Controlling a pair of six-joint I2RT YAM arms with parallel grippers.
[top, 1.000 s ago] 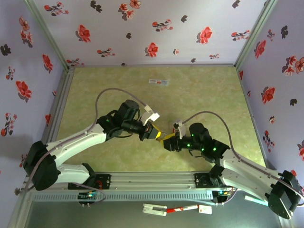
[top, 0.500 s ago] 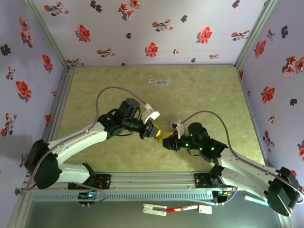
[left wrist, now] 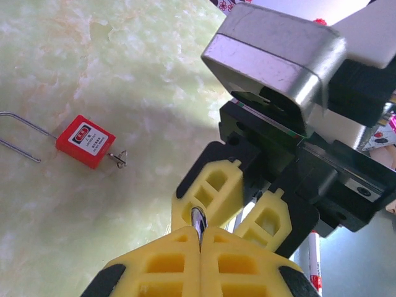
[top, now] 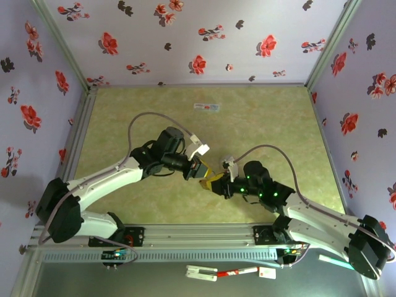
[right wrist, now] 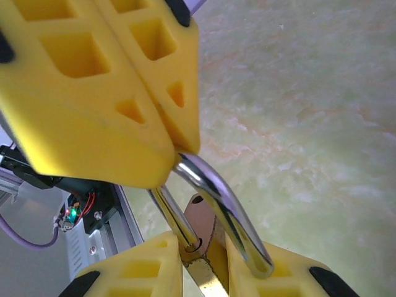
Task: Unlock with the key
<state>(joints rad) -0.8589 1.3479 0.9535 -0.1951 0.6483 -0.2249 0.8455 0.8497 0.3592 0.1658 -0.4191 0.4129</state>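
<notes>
**Surface and room.** The surface point(top: 124, 117) is a pale green marbled sheet. Floral-patterned walls point(top: 185, 37) close it in at 9, 12 and 3 o'clock, with metal posts at the two far corners. An aluminium rail point(top: 198, 234) runs along the near edge at 6 o'clock and carries both arm bases. Below the rail, white-and-red oddments point(top: 229, 271) lie on a grey ledge.

**Left side.** The left arm reaches from 8 o'clock toward the centre. The left tool point(top: 201, 171) is fully closed, and its yellow fingers point(left wrist: 161, 266) pinch the steel shackle point(left wrist: 197, 221) of the padlock. In the left wrist view a red lock point(left wrist: 85, 141) with a long thin wire shackle lies flat on the surface, well apart from the tools. A small metal piece sits at its lower corner.

**Centre.** The padlock point(right wrist: 207, 281) is held clear of the surface between the two tools, just short of the middle of the surface. A small white-and-red item point(top: 206, 107) lies alone toward 12 o'clock, near the far wall; I cannot tell what it is.

**Right side.** The right arm comes in from 4 o'clock. The right tool point(top: 216, 184) is nearly closed, with its fingers point(right wrist: 148, 269) set either side of the brass body, directly facing the left tool.

**Edges and open room.** Bare surface extends toward 9, 12 and 3 o'clock from the meeting point. Toward 6 o'clock the arms and the rail take up the space. Each arm's cable loops above its wrist.
</notes>
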